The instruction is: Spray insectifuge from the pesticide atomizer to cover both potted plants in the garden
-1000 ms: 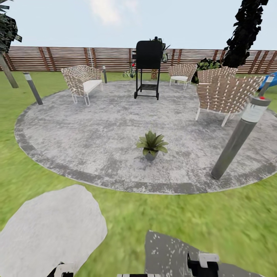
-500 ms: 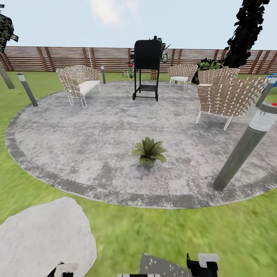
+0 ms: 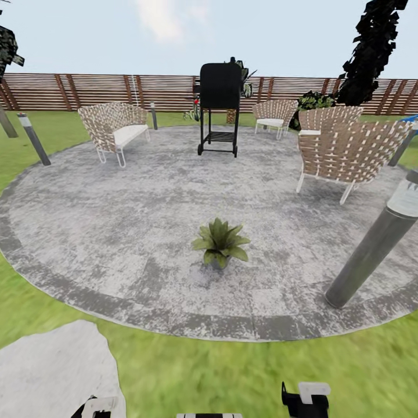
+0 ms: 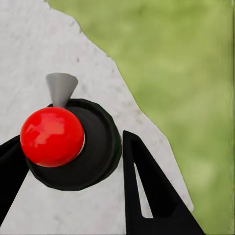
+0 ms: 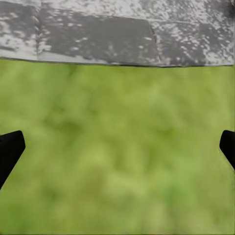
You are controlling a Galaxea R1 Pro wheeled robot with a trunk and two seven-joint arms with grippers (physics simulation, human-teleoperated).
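One potted plant (image 3: pixel 219 244), a low rosette of pointed green leaves, stands on the round grey gravel patio (image 3: pixel 116 220) just ahead of centre. In the left wrist view my left gripper (image 4: pixel 73 161) is shut on the pesticide atomizer (image 4: pixel 73 147), seen from above as a dark round body with a red ball and a grey nozzle, one black finger (image 4: pixel 147 196) on each side. My right gripper (image 5: pixel 117 147) is open over the lawn, its tips far apart with nothing between them. A second small leafy plant (image 3: pixel 193 111) shows by the fence behind the grill; it is too small to identify.
A grey post lamp (image 3: pixel 374 244) leans at the patio's right edge, another (image 3: pixel 33 139) at the left. A black grill (image 3: pixel 219 107) and woven chairs (image 3: pixel 113 128) (image 3: pixel 342 151) ring the far side. A pale stepping stone (image 3: pixel 52 371) lies on the lawn at the near left.
The whole view has moved forward towards the patio: the plant and the patio edge sit lower and nearer, and the stepping stones have slid down, the dark one out of the picture. Both grippers keep their state.
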